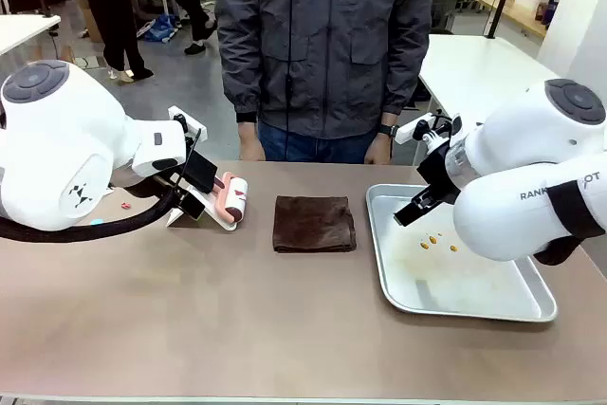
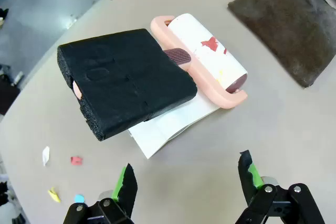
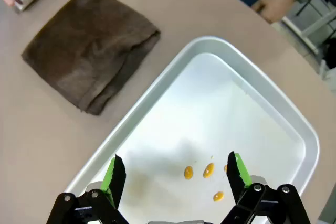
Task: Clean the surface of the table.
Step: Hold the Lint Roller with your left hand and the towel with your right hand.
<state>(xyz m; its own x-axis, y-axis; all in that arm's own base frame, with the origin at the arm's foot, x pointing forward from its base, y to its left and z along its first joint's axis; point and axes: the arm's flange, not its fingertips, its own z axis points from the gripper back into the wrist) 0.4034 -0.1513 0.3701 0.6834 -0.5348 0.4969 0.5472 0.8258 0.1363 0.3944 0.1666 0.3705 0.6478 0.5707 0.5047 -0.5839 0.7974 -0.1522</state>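
Brown table (image 1: pixel 237 329) runs under both arms, with paper bits (image 2: pixel 76 160) on it. Left gripper (image 2: pixel 186 176) hangs wide open and empty above the sticky roller (image 2: pixel 210 51), likely to grab it. Right gripper (image 3: pixel 173 169) is wide open and empty over the tray (image 3: pixel 231 103).

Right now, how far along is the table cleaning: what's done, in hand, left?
Done: perhaps some; the lint roller carries red bits. In hand: nothing; left gripper and right gripper are open. Left: coloured scraps on the table, yellow drops in the tray.
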